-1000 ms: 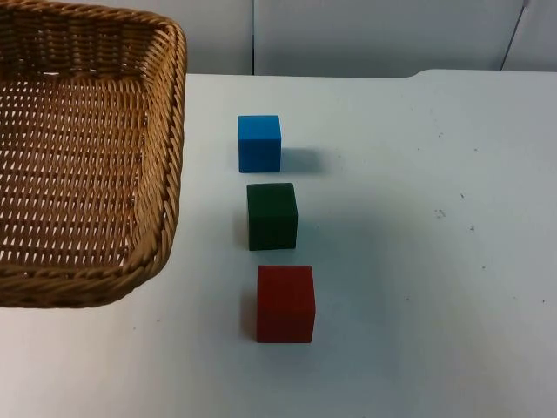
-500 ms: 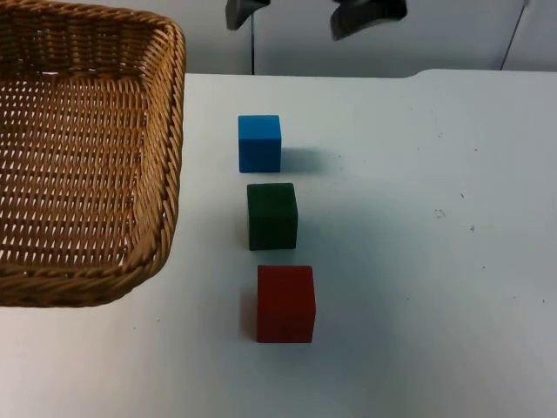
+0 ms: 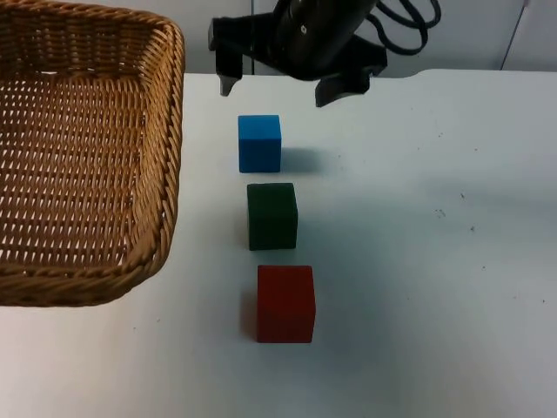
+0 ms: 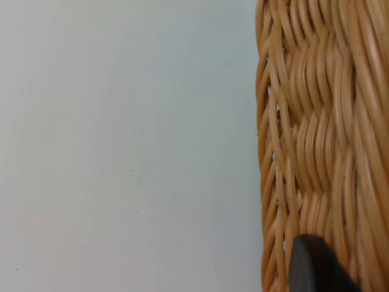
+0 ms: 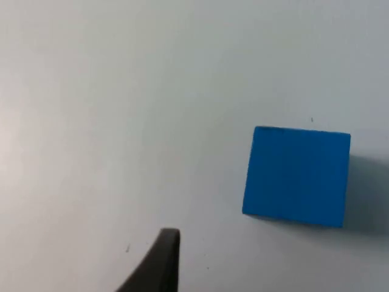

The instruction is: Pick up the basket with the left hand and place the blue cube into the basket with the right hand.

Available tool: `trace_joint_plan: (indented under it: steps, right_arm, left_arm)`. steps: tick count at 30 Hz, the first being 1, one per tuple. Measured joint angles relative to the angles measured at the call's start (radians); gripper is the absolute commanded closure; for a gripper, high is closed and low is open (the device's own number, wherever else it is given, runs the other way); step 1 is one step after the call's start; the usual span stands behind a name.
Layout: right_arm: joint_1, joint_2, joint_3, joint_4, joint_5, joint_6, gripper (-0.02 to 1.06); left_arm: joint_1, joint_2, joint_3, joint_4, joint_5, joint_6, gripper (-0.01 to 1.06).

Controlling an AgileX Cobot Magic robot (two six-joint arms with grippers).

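1. The white surface carries the things.
2. The woven tan wicker basket is seen at the left; its rim is met by the left hand, whose grip cannot be told.
3. The right hand is held wide open, empty, above and just behind the cube.
4. The small blue cube lies on the surface, untouched; the wrist view shows it offset from the fingertip.

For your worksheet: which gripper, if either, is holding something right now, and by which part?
The left gripper holds the basket by its woven rim. The right gripper hangs open above the blue cube, holding nothing.
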Motion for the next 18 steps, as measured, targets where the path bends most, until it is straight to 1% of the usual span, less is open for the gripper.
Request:
trace_joint_plan:
  steps: [6,8,12,13,16,18]
  right_arm:
    - [0.0,0.052,0.0,-0.051,-0.021,0.082,0.05]
    - [0.0,0.057,0.0,-0.053,-0.023,0.083,0.05]
    - [0.0,0.085,0.0,-0.076,-0.086,0.137,0.06]
    - [0.0,0.085,0.0,-0.076,-0.086,0.137,0.06]
    - [0.0,0.104,0.0,-0.097,-0.126,0.184,0.06]
    - [-0.002,0.112,-0.007,-0.099,-0.131,0.188,0.06]
  left_arm:
    - [0.0,0.0,0.0,0.0,0.0,0.0,1.05]
    - [0.0,0.0,0.0,0.0,-0.002,0.0,1.05]
    - [0.0,0.0,0.0,0.0,-0.005,0.0,1.05]
    - [0.0,0.0,0.0,0.0,-0.005,0.0,1.05]
    - [0.0,0.0,0.0,0.0,-0.007,0.0,1.05]
    - [0.0,0.0,0.0,0.0,-0.007,0.0,1.05]
